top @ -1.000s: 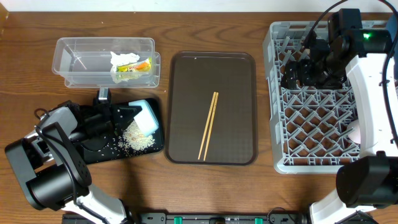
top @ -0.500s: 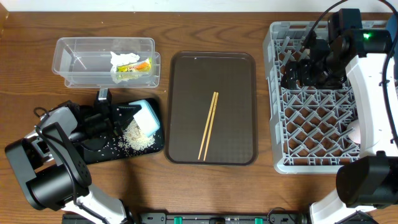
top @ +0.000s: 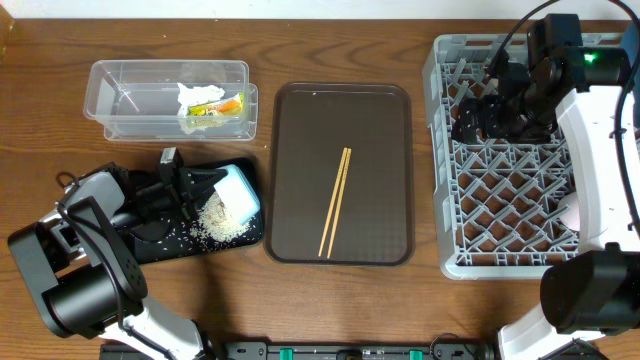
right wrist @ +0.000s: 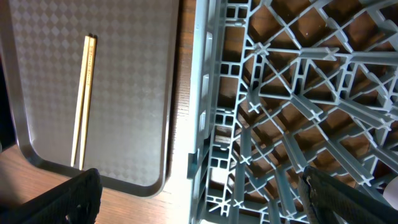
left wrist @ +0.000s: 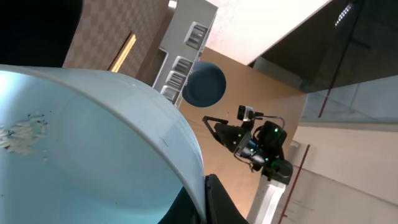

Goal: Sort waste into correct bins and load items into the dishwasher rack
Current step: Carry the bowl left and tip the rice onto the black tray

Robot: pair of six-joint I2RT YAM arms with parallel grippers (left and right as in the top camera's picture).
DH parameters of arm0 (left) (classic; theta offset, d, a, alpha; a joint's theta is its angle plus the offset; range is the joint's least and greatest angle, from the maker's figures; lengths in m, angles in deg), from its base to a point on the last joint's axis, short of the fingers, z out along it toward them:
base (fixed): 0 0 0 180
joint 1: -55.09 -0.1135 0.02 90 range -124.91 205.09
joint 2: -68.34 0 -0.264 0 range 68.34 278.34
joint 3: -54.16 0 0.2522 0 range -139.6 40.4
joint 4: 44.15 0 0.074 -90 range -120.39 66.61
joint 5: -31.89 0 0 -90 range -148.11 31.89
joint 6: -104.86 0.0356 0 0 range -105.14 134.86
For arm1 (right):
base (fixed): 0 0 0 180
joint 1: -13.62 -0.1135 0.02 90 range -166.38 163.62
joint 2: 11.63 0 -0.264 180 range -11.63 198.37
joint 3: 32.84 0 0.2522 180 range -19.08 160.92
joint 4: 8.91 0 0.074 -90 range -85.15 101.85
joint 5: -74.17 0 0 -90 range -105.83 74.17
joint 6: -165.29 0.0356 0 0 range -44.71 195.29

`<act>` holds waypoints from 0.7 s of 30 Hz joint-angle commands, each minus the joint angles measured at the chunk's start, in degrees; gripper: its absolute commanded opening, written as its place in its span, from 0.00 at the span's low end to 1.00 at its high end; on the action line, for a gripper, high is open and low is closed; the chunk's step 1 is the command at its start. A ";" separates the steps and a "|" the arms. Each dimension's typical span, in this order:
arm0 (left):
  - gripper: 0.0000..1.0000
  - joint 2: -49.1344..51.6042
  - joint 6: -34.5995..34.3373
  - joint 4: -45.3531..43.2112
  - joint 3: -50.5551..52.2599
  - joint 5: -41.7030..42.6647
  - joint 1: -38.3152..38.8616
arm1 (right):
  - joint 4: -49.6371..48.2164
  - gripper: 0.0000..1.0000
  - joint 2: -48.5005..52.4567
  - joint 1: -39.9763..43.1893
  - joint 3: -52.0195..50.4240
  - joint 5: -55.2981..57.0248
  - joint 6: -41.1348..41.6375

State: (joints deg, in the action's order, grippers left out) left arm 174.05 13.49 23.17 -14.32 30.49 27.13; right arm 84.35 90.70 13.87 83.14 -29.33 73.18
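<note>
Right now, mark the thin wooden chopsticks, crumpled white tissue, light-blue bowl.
thin wooden chopsticks (top: 335, 201): overhead view, mid-length.
crumpled white tissue (top: 196, 95): overhead view, centre.
light-blue bowl (top: 240, 190): overhead view, middle of visible side.

At the left, the tub (top: 130, 100) holds the tissue (top: 200, 96) and wrapper (top: 226, 106); in front of it, the crumbs (top: 222, 224) lie on the flat tray (top: 160, 240), the bowl (top: 238, 190) at its right end. The serving tray (top: 380, 150) lies in the middle with the chopsticks (top: 335, 200) on it, the rack (top: 500, 200) to its right

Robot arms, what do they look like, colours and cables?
Both are black cylindrical joints joined by white links. The right arm has a lit green light and a black cable looping past it; the left arm has a thin cable loop.
</note>
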 commanded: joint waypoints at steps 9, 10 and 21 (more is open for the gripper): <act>0.06 0.17 -8.00 -5.25 0.35 -7.45 -1.60 | 0.04 0.99 0.00 -0.44 -0.28 -0.02 -0.31; 0.06 0.13 -5.31 -4.31 0.35 -2.14 -1.75 | 0.04 0.99 0.00 -0.44 -0.28 -0.04 -0.31; 0.06 -0.85 3.26 -5.07 0.17 -1.27 -2.34 | 0.15 0.99 0.00 -0.44 -0.28 -0.02 -0.31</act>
State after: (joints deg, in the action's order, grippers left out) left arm 173.99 14.69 18.43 -14.23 29.61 25.27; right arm 84.48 90.70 13.87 83.14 -29.31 73.18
